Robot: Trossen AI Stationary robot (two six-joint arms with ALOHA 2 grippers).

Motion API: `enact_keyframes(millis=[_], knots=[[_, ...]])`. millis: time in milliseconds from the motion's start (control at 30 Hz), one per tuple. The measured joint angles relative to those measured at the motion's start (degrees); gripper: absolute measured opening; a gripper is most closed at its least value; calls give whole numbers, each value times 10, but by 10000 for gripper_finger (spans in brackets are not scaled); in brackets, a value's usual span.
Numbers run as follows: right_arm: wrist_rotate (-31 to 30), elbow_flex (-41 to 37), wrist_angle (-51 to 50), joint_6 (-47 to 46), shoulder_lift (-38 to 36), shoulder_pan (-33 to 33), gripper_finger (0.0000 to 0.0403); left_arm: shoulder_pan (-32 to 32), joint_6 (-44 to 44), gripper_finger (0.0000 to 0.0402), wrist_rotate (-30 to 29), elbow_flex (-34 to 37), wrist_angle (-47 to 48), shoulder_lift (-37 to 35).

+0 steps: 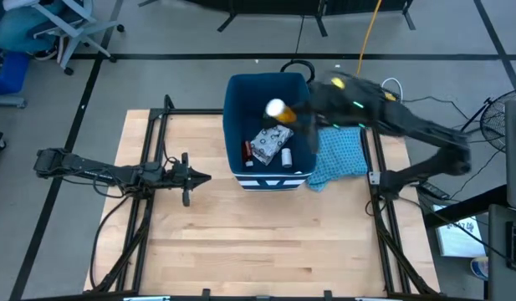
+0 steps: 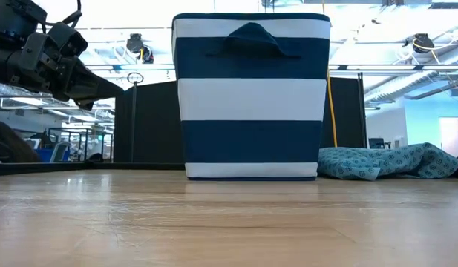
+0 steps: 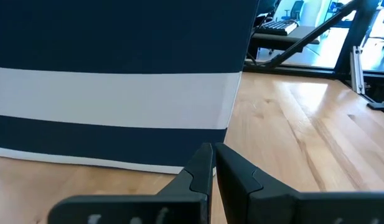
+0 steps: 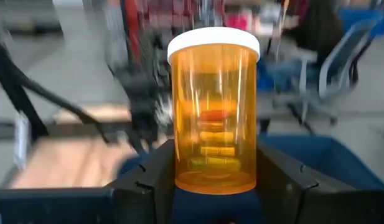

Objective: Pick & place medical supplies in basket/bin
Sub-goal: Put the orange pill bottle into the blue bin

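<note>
The dark blue bin with white stripes [image 1: 237,125] [image 2: 251,96] [image 3: 117,93] stands at the table's far middle. My right gripper [image 1: 293,113] [image 4: 213,186] is above its opening, shut on an orange bottle with a white cap [image 1: 276,109] [image 4: 213,112]. Inside the bin lie the white patterned packet [image 1: 268,144] and a small white bottle [image 1: 286,156]. My left gripper [image 1: 203,177] [image 3: 211,149] is shut and waits left of the bin, above the table. My right gripper pinches the orange bottle between its two fingers [image 4: 151,177] at the lower body near the base [image 4: 213,177]. It comes from the table's right side, over the bin's rim. The bottle is lifted clear above the bin, its white cap [image 4: 213,43] pointing away from the gripper.
A light blue patterned cloth [image 1: 341,155] [image 2: 392,159] lies bunched on the table just right of the bin. Bare wooden table [image 1: 258,242] stretches across the near half. A black frame [image 1: 149,125] borders the table, and cables lie beyond the far edge.
</note>
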State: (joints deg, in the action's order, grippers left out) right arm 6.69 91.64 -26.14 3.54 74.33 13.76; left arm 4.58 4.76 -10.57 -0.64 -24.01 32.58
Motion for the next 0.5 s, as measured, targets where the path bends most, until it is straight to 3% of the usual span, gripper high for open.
enact_keyframes(millis=[100,233,400,500], knots=[[26,63,-77,49,86,39,164,0,-1,21,0,0,0,0],[37,80,-147,154,179,54,164,0,-15,21,-1,0,1,0],[-43,78,-167,265,266,58,164,0,-17,21,0,0,2,0],[-54,68,-153,291,313,61,164,0,-14,21,0,0,3,0]])
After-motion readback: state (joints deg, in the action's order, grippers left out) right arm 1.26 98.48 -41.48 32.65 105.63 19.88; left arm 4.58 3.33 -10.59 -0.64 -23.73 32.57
